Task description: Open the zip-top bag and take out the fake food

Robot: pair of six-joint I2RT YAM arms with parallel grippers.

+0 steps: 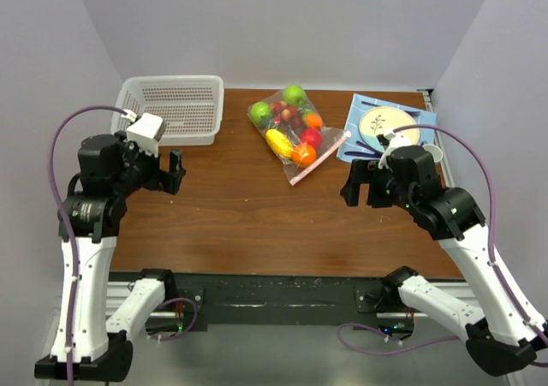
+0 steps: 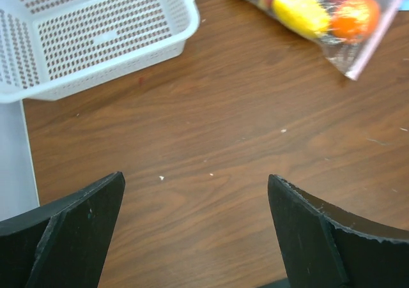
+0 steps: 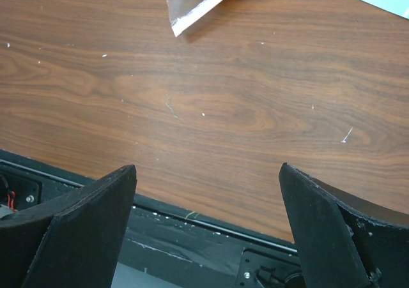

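The clear zip-top bag [image 1: 291, 133] lies on the brown table at the back middle, its pink zip strip [image 1: 318, 160] at the near right edge. Inside it sits the fake food [image 1: 288, 121]: green apples, red fruit, an orange, a yellow banana. The bag's corner shows in the left wrist view [image 2: 332, 20] and the right wrist view [image 3: 192, 7]. My left gripper [image 1: 175, 172] is open and empty above the table, left of the bag. My right gripper [image 1: 360, 183] is open and empty, near right of the bag.
A white perforated basket [image 1: 175, 108] stands at the back left, also in the left wrist view [image 2: 96, 36]. A cream-and-blue plate [image 1: 390, 125] lies on a blue mat [image 1: 355, 121] at the back right. The table's black front edge [image 3: 192, 218] shows under the right gripper.
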